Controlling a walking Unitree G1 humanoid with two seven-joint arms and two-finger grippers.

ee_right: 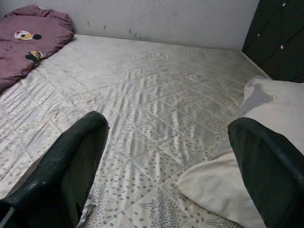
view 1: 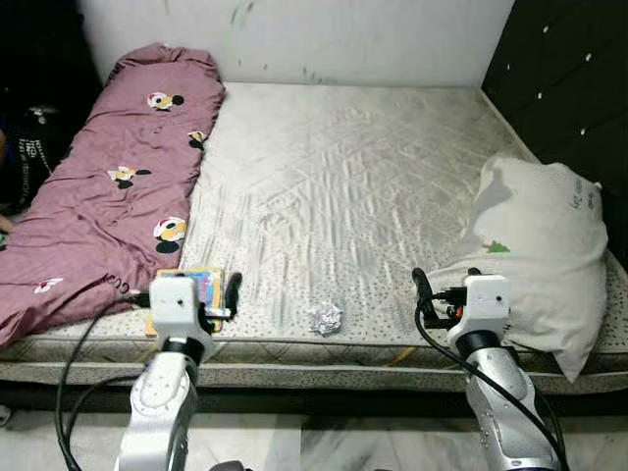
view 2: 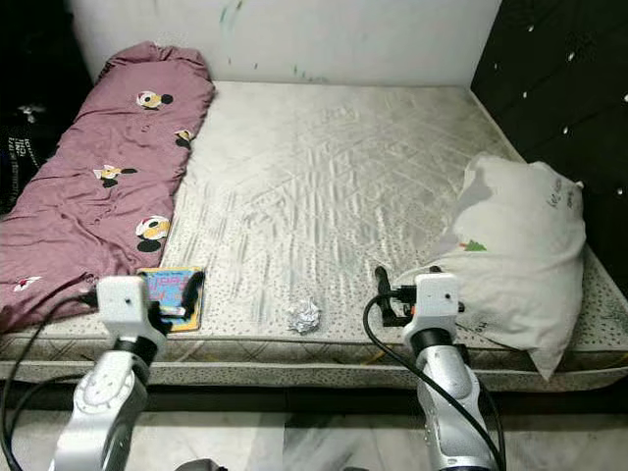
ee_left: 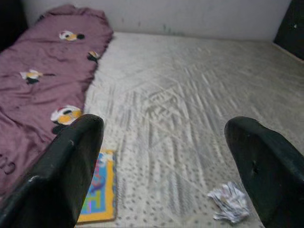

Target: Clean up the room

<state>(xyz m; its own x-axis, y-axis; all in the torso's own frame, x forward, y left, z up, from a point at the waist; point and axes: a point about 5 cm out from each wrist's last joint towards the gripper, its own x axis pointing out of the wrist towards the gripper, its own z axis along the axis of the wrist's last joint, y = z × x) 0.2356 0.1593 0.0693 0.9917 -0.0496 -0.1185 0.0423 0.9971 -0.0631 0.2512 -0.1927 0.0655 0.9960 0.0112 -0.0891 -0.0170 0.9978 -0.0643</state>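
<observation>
Bed edge: I see the front edge of the mattress [view 1: 324,348] running across the lower part of the head views, with both arms standing just in front of it, above a pale marbled floor [view 1: 334,442].
Far edge: a white wall [view 1: 294,39] closes the bed along the top of the frame.
Right edge: a dark tufted headboard [view 1: 559,78] fills the upper right corner, with a cream pillow [view 1: 535,255] lying against it at right centre.
Left side: a mauve cartoon-print quilt [view 1: 118,186] runs from upper left down to the lower left, along the mattress's left strip.
Open room: the middle of the mattress between quilt and pillow is bare quilted fabric, wide open from my tools to the wall.
Task's thing: a crumpled ball of silvery paper [view 1: 325,317] sits near the front edge, lower centre of the frame, between my two tools.
Other clutter: a colourful flat book [view 1: 201,291] lies at the quilt's near corner, partly behind the left tool.
Left tool [view 1: 228,294]: fingers [ee_left: 71,166] spread wide apart, holding nothing; the paper ball lies ahead, near its right-hand finger.
Right tool [view 1: 422,289]: fingers [ee_right: 71,161] likewise spread and holding nothing, just beside the pillow's near corner, the paper ball off to its left.
</observation>
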